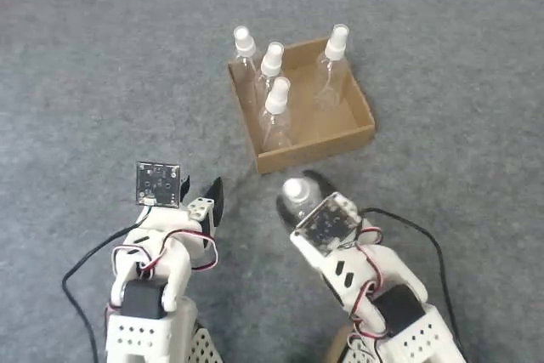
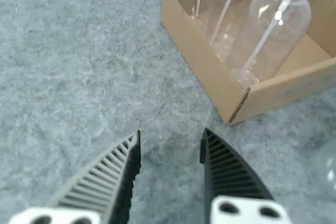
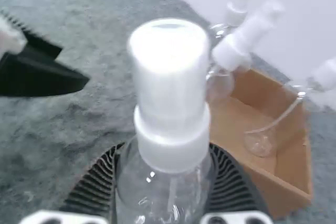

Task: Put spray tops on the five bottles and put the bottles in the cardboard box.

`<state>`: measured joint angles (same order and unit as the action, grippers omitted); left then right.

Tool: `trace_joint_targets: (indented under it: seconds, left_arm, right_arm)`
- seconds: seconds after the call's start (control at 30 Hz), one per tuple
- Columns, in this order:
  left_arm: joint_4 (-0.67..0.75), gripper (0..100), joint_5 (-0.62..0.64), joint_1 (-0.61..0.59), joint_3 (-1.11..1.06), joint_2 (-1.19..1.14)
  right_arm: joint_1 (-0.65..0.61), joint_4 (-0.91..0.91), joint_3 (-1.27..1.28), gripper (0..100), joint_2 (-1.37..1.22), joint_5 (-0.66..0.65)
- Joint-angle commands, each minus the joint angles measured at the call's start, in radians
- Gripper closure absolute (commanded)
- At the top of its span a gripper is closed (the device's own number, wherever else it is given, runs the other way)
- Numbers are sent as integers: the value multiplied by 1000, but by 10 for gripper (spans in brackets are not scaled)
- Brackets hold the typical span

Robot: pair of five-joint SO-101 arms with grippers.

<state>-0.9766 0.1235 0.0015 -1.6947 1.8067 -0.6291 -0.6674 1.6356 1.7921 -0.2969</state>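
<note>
One grey carpeted table (image 1: 93, 74) carries everything

One cardboard box (image 1: 316, 149), open-topped, sits toward the far side, roughly central and turned slightly askew

Two arms stand at the near edge, apart from each other:
- the left gripper (image 2: 170, 139) has its fingers spread with nothing between them, only carpet below. It hangs near the box's near left corner without touching it
- the right gripper (image 3: 164, 179) has its fingers clamped on either side of the clear body of the fifth bottle (image 1: 299, 193). The bottle is held upright just outside the box's near wall. Cannot tell whether its base meets the carpet

Four clear bottles stand upright in the box:
- rear-left bottle (image 1: 245, 59) at the far left corner
- second bottle (image 1: 270, 70) just beside it
- third bottle (image 1: 276, 112) nearer the front, along the left wall
- fourth bottle (image 1: 331, 65) apart from these, at the far right side

Each carries a white spray top, as does the held one (image 3: 169, 77)

A thin dip tube (image 2: 270, 27) shows inside the nearest boxed bottle in the left wrist view
</note>
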Motion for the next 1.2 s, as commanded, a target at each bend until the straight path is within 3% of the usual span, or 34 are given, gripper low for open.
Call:
trace_joint_targets:
  seconds: [0.0,0.53,1.17]
  left_arm:
    - [-32,827,-6,-2,10,14]
    - [-207,827,-6,-2,10,14]
    - [-244,827,0,-3,10,14]
  right_arm:
    - [87,25,-110,992,22,6]
    - [150,19,-253,992,12,0]
    - [160,16,-411,992,-25,-2]
